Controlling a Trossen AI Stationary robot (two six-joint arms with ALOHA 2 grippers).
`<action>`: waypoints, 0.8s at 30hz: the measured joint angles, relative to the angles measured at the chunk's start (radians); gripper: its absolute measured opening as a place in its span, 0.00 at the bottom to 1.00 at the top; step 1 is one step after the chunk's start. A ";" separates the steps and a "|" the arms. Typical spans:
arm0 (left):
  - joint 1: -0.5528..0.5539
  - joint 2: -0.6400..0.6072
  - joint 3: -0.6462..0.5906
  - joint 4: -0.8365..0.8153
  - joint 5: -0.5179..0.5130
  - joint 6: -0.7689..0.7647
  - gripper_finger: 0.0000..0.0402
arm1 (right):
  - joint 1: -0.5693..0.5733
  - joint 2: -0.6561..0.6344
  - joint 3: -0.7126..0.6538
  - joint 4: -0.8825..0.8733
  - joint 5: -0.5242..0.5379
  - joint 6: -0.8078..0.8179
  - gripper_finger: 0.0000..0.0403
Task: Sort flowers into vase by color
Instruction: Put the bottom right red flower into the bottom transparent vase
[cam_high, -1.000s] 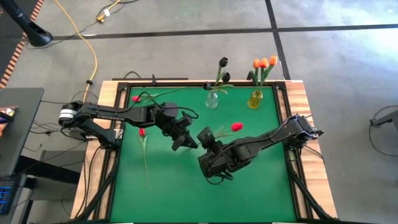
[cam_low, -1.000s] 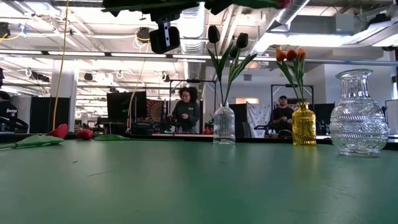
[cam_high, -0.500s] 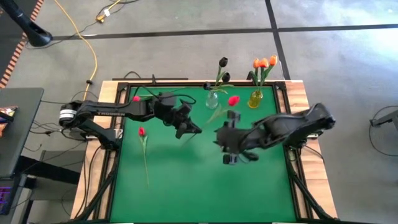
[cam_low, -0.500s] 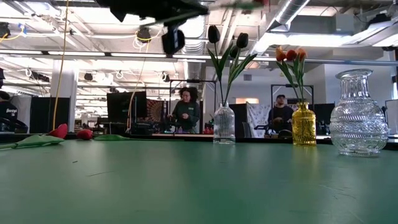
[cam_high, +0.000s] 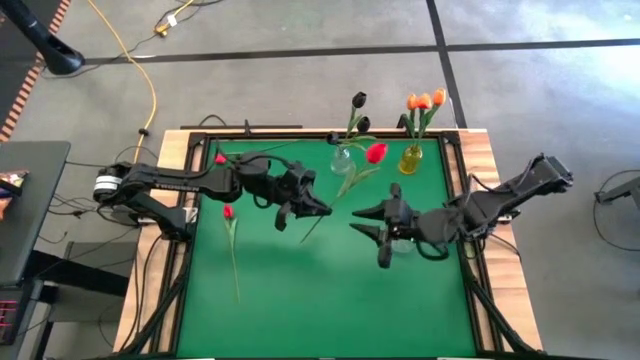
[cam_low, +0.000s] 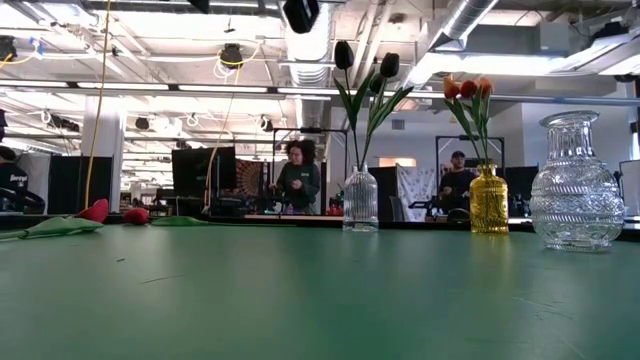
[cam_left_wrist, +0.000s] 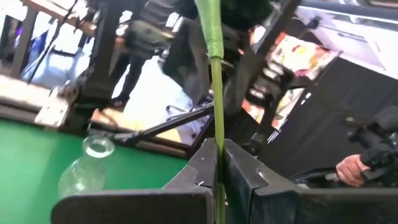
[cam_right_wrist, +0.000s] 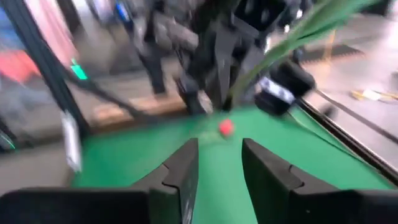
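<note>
High view: left tool (cam_high: 303, 206) pinches shut a red flower (cam_high: 375, 153)'s stem; right tool (cam_high: 376, 232), beside it, gapes empty; slip risks dropping it.

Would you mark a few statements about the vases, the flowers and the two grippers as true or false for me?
1. The left gripper is shut on a green stem. True.
2. The right gripper holds a flower. False: its fingers are apart with nothing between them.
3. The yellow vase holds orange tulips. True.
4. The small clear vase holds red tulips. False: its tulips are near-black.
5. The large clear vase at the right in the low view is full of flowers. False: none stand in it.
6. A red tulip lies on the green table. True.
</note>
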 joint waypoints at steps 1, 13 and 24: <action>-0.005 0.000 0.000 0.013 0.000 0.012 0.00 | -0.016 -0.013 -0.035 0.098 -0.025 -0.003 0.36; -0.030 0.000 0.000 0.056 -0.044 0.065 0.00 | -0.170 0.002 -0.109 0.376 -0.210 -0.029 0.46; -0.030 0.000 0.000 0.050 -0.087 0.065 0.00 | -0.238 0.036 -0.109 0.448 -0.330 -0.044 0.53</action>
